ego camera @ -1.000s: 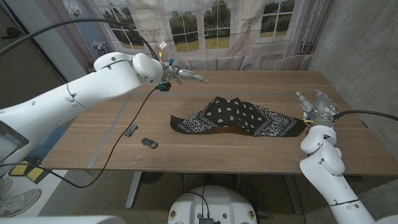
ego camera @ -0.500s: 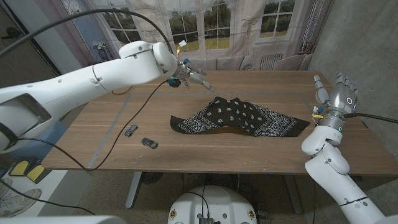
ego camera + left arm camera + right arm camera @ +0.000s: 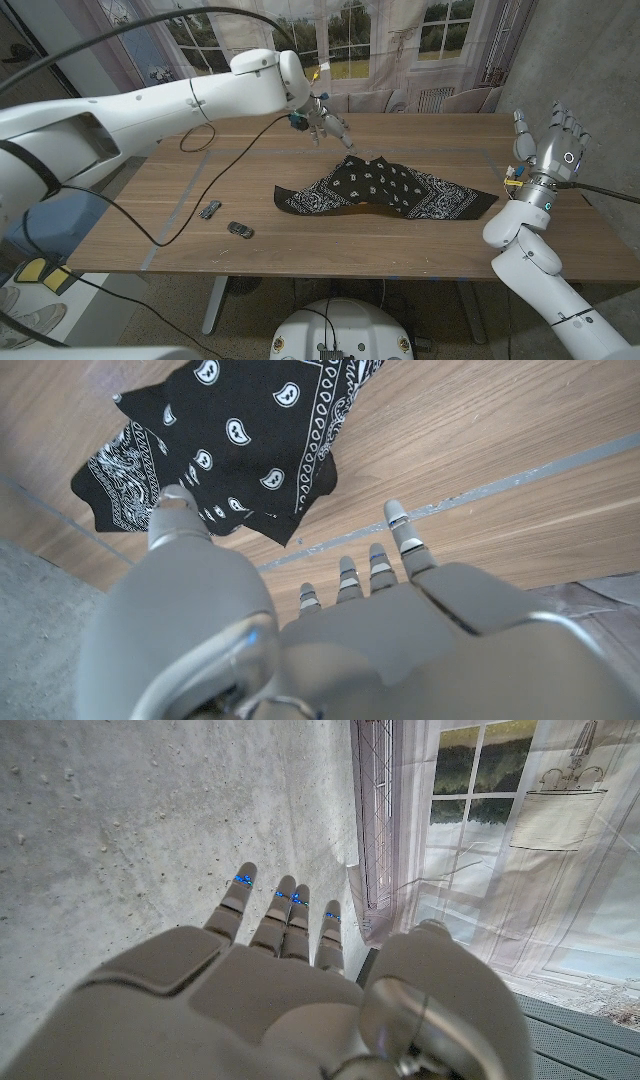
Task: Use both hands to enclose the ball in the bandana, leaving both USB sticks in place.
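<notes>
Bandana (image 3: 388, 190) cloth lies rumpled on the wooden table (image 3: 200, 200), right of the middle and reaching toward the right edge; we see black fabric printed with white paisley, raised in a soft hump near its centre. We cannot see the ball itself; whether it sits under that hump we cannot tell.

Our left hand (image 3: 326, 124) hovers above the table toward the far edge, just beyond the bandana's far corner and not touching it. Its fingers (image 3: 398, 525) are spread and hold nothing; in the left wrist view they point past the cloth's pointed corner (image 3: 292, 538) onto bare wood grain. Our right hand (image 3: 556, 142) is raised off the table past the right edge, well apart from the bandana, fingers apart and upright with nothing in them; the right wrist view shows them against a grey concrete wall (image 3: 120, 820).

Two small dark USB sticks (image 3: 210, 209) (image 3: 240, 230) lie near the front edge on the left side, close to each other and well apart from the cloth. A thin black cable (image 3: 190, 225) from the left arm trails across the table to the left of them.
</notes>
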